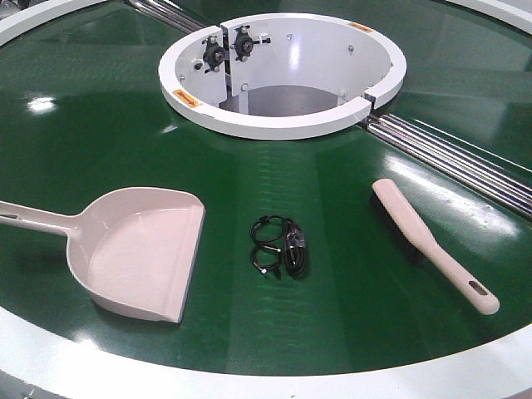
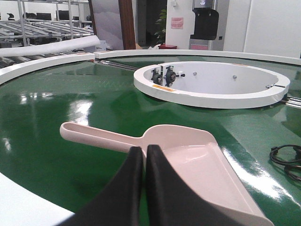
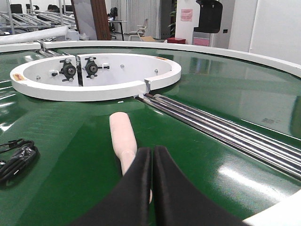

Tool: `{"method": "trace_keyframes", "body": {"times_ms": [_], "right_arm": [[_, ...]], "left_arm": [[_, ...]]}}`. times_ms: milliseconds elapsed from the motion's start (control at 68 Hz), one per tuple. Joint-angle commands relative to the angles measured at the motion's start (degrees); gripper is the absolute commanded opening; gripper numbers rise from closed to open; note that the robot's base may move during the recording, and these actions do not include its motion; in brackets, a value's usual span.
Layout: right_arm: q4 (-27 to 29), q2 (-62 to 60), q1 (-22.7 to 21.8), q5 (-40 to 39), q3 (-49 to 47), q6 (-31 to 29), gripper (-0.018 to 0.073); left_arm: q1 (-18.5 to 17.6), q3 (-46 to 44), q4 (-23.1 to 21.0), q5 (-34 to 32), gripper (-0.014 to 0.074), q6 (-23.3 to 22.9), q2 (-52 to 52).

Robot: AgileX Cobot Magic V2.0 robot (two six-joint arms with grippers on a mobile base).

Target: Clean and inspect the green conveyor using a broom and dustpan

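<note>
The broom (image 1: 432, 245) lies on the green conveyor (image 1: 83, 125), its handle pointing near-right. The dustpan (image 1: 141, 249) points its handle left. The left gripper (image 2: 144, 150) and right gripper (image 3: 151, 151) are pinched closed, holding nothing.

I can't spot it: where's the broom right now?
In the front view, the broom lies on the green conveyor, right of the black cable bundle, near the silver rails.

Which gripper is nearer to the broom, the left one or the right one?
Right. The right gripper has the broom just ahead; the left gripper faces the dustpan instead.
</note>
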Motion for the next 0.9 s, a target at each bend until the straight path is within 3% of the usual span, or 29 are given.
{"method": "trace_keyframes", "body": {"times_ms": [0, 882], "right_arm": [[0.0, -0.6, -0.1, -3.8, 0.2, 0.0, -0.0008], [0.0, -0.6, -0.1, -3.8, 0.2, 0.0, -0.0008]], "left_arm": [[0.0, 0.5, -0.2, -4.1, -0.0006, -0.4, -0.8], [0.0, 0.5, -0.1, -4.1, -0.0006, -0.4, -0.8]]}}
